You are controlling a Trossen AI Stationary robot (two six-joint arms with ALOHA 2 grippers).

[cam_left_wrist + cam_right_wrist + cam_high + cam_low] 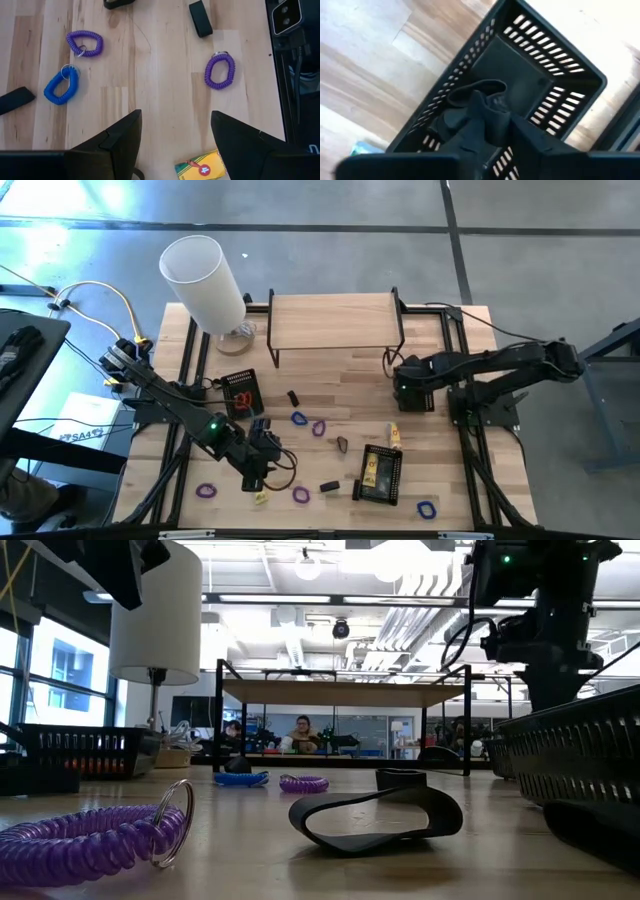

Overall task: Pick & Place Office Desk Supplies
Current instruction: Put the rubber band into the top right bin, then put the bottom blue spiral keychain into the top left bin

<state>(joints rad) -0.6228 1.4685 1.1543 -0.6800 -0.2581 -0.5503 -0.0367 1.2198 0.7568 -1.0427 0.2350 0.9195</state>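
- Presently, left hand hovers low over the surface, fingers apart, empty, yellow piece beneath.
- Right hand above a black tray; grip cannot be told.

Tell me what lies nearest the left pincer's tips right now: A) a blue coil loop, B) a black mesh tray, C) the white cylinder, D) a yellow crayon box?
D: in the left wrist view the yellow crayon box lies on the table just ahead of the open left pincer, nearer than the blue coil loop.

White cylinder — wooden shelf — black mesh trays.
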